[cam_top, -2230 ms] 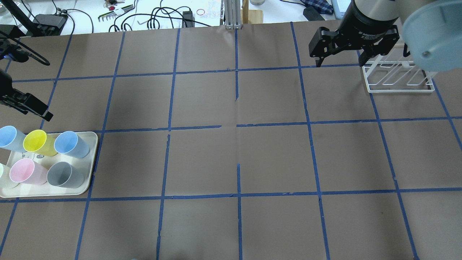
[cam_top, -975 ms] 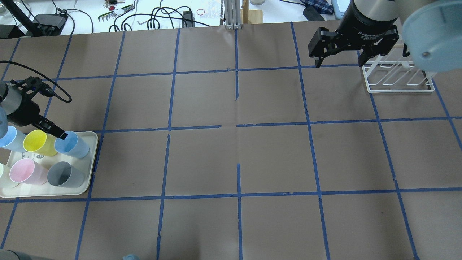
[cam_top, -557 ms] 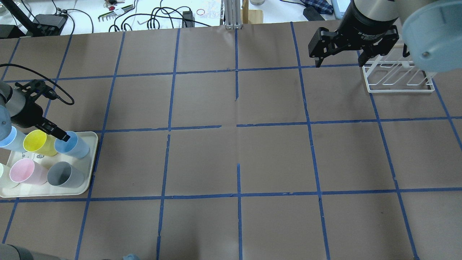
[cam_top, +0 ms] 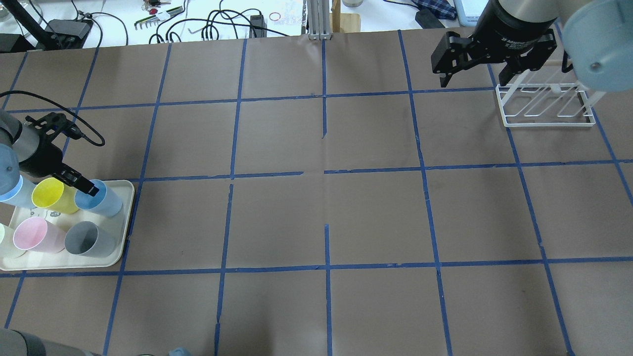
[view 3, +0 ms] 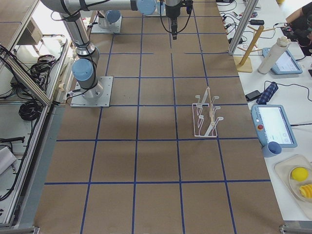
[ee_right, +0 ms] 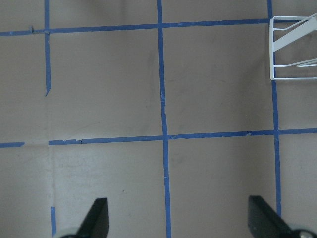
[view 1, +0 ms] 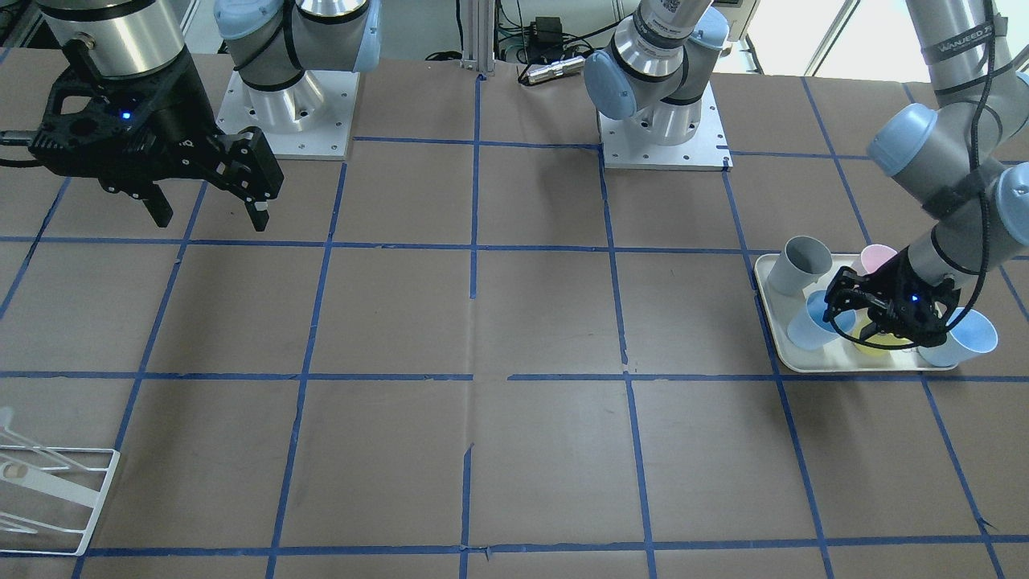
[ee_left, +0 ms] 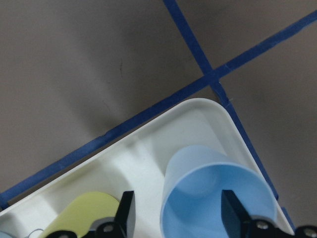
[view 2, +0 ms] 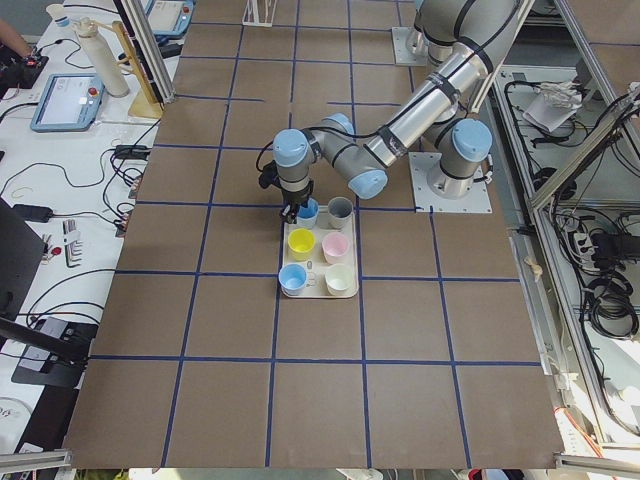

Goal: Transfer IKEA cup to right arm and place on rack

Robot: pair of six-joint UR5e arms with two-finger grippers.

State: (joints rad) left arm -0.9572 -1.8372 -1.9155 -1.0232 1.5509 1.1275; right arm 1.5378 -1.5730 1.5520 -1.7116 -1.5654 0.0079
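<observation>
The pale blue IKEA cup (cam_top: pixel 103 199) stands upright at the far right corner of the cream tray (cam_top: pixel 123 232); it also shows in the front view (view 1: pixel 810 328) and the left wrist view (ee_left: pixel 218 178). My left gripper (cam_top: pixel 83 184) is open and low over it. One finger (ee_left: pixel 231 210) is inside the cup and the other finger (ee_left: pixel 126 212) is outside, beside the yellow cup (cam_top: pixel 49 195). My right gripper (cam_top: pixel 475 79) is open and empty, hovering just left of the white wire rack (cam_top: pixel 546 106).
The tray also holds a second blue cup (view 1: pixel 961 338), partly hidden by my left arm in the overhead view, a pink cup (cam_top: pixel 32 235) and a grey cup (cam_top: pixel 89 240). The rack stands near the table's far right corner (view 3: pixel 207 119).
My left gripper came in from the table's left edge and lowered over the blue cup's rim. My right gripper has shifted slightly right and farther away, toward the rack.
</observation>
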